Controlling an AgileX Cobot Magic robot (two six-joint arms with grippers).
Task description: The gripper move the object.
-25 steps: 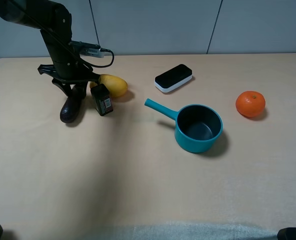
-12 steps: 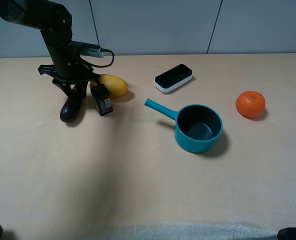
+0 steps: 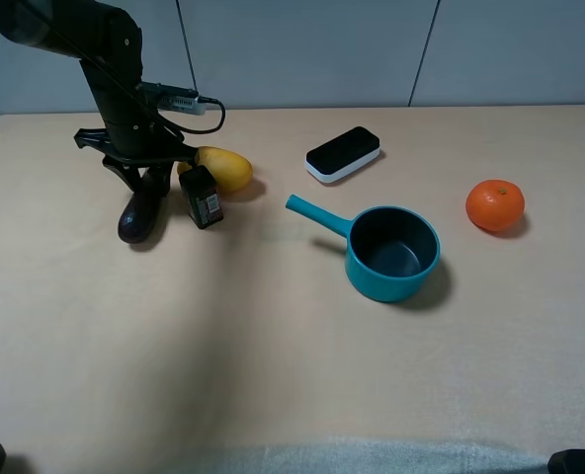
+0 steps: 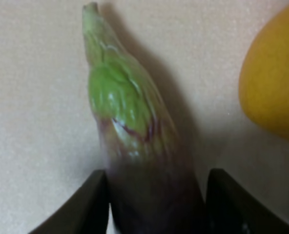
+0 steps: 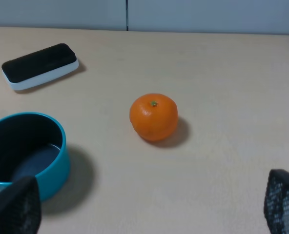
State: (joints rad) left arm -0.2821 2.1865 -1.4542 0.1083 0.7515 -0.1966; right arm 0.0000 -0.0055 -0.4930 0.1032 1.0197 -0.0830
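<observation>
- Left gripper (image 4: 156, 181): jaws clamped on the eggplant (image 3: 140, 214), one finger against each side of its dark body.
- Eggplant: at the left of the table (image 3: 273, 375), just beside the black box (image 3: 202, 197), near the mango (image 3: 224, 168).
- Right gripper (image 5: 149, 195): jaws wide apart, holding nothing; the orange (image 5: 153, 117) lies ahead.

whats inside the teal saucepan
Nothing shows inside the teal saucepan, only its bare dark floor. In the high view its near wall covers the near edge of that floor, so something small and flat there could be missed.
</observation>
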